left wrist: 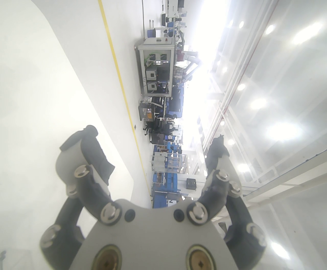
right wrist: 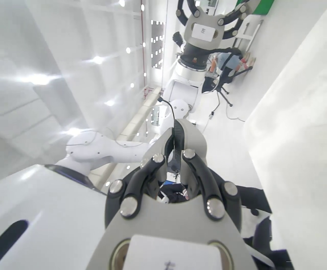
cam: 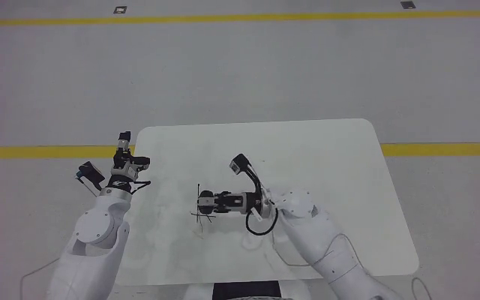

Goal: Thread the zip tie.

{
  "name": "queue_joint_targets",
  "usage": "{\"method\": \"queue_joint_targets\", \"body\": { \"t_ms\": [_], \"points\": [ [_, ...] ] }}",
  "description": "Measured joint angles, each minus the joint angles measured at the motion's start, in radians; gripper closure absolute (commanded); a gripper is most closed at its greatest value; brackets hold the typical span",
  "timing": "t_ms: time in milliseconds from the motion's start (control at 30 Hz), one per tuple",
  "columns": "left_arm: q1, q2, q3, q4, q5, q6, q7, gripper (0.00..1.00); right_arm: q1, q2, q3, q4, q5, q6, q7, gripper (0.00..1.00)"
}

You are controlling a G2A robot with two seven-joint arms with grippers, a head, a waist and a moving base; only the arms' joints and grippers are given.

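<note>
The zip tie [cam: 199, 189] is a thin black strip held crosswise in my right gripper [cam: 202, 202], which is shut on it over the near middle of the white table [cam: 315, 157]. In the right wrist view the fingers [right wrist: 189, 135] are pressed together, and the tie's thin end [right wrist: 168, 104] curves out past the tips. My left gripper [cam: 130, 151] hangs at the table's left edge, well apart from the tie. Its fingers [left wrist: 86, 150] are spread wide with nothing between them. The same left gripper [right wrist: 204, 24] also appears far off in the right wrist view.
The table's rounded left edge [left wrist: 84, 97] runs beside the left gripper. A yellow floor line [cam: 420, 149] passes behind the table. The table's far and right parts [cam: 337, 195] are bare.
</note>
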Motion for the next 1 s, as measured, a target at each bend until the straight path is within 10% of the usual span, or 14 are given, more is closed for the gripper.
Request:
{"method": "queue_joint_targets", "body": {
  "t_ms": [500,1000],
  "points": [
    [0.000,0.000,0.000,0.000,0.000,0.000,0.000,0.00,0.024,-0.084,0.085,0.184,0.254,0.000,0.260,1.00],
    [0.000,0.000,0.000,0.000,0.000,0.000,0.000,0.00,0.040,-0.126,0.066,0.238,0.330,0.000,0.267,1.00]
  ]
}}
